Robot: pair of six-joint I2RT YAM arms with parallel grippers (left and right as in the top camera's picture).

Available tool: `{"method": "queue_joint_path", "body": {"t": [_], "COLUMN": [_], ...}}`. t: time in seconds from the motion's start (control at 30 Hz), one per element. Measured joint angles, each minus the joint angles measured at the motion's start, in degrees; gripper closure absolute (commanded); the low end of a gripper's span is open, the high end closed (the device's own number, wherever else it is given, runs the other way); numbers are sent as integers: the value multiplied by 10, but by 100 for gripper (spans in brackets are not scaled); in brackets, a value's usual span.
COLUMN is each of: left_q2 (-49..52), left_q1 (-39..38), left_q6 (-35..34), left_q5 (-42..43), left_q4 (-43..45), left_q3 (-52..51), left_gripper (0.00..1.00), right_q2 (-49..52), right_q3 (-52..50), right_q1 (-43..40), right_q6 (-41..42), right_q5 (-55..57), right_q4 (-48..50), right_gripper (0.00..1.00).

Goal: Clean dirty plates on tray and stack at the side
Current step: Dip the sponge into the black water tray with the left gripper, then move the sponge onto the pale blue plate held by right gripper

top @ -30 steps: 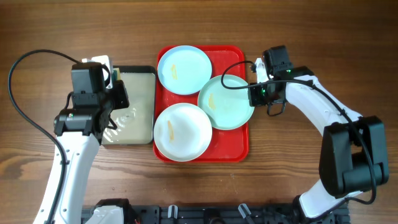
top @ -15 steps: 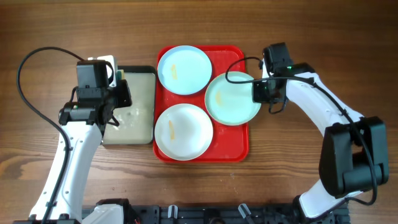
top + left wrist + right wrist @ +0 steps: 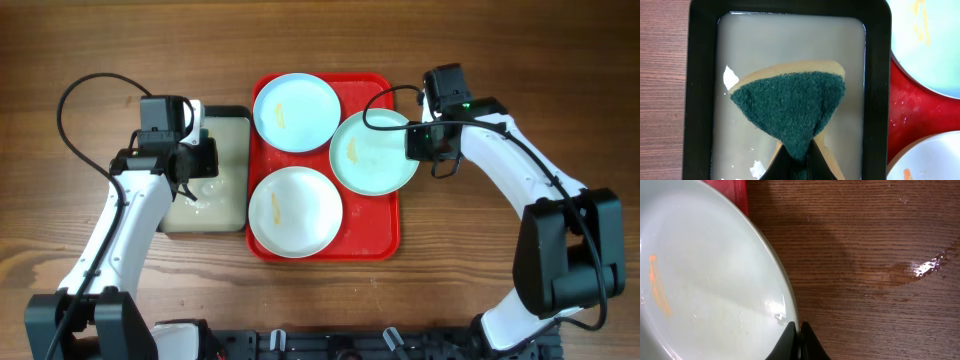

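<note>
Three plates lie on the red tray [image 3: 384,236]: a pale blue one [image 3: 296,111] at the back, a white one [image 3: 295,212] at the front, and a pale aqua one [image 3: 375,153] at the right, overhanging the tray's right rim. Each carries an orange smear. My right gripper [image 3: 420,143] is shut on the aqua plate's right rim [image 3: 790,305], over the wood. My left gripper [image 3: 190,160] is shut on a green-and-yellow sponge [image 3: 790,107], held over the murky liquid of the black basin [image 3: 700,90].
The black-rimmed basin [image 3: 234,200] stands right against the tray's left side. A wet patch [image 3: 920,270] shines on the wood right of the aqua plate. Small white flecks float in the basin's liquid.
My right gripper pulled the aqua plate rightward and slightly back, so it now overhangs the tray's rim. My left arm moved down over the basin with the sponge.
</note>
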Motion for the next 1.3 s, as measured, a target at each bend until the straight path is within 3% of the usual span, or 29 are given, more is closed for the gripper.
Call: {"method": "queue_joint_path", "body": {"t": [0.43, 0.63, 0.73, 0.87, 1.0, 1.1, 1.3], "left_q2": [0, 19, 86, 155, 167, 168, 179], "left_q1": [0, 0, 0, -9, -77, -164, -240], "left_q6": [2, 2, 2, 1, -6, -47, -119], "left_q5": [-8, -21, 22, 76, 108, 120, 122], "left_q4": [21, -128, -226, -235, -223, -178, -122], "left_q3": [4, 189, 306, 308, 308, 308, 308], "left_gripper": [96, 96, 96, 96, 96, 96, 96], "right_q2": [0, 0, 0, 0, 0, 0, 0], "right_q3": [0, 0, 0, 0, 0, 0, 0], "right_q1": [0, 0, 0, 0, 0, 0, 0], "right_q6": [0, -19, -22, -24, -21, -12, -9], "right_q5": [-2, -30, -37, -37, -33, -21, -19], "right_q4": [-5, -10, -10, 0, 9, 9, 9], "right_gripper": [96, 96, 96, 96, 96, 96, 96]}}
